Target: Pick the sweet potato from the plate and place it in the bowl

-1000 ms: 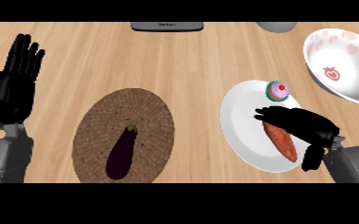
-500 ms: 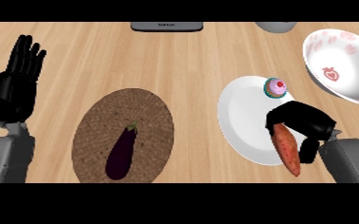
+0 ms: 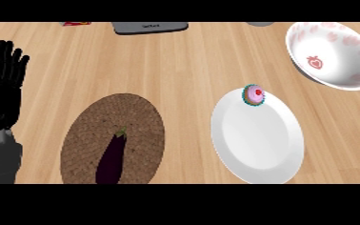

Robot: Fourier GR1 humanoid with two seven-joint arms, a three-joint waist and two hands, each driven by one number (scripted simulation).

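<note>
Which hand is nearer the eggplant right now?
Left. The left hand rests open at the view's left edge, up and left of the eggplant on the woven mat. The right hand shows nowhere in the view, so its distance can't be judged.

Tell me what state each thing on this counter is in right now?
Plate: white, holds only a cupcake at its top edge.
Cupcake: upright.
Bowl: nothing in it.
Eggplant: lying on the mat.
Mat: flat on the counter.
Left hand: open, resting.
Sweet potato and right hand: not in view.
</note>
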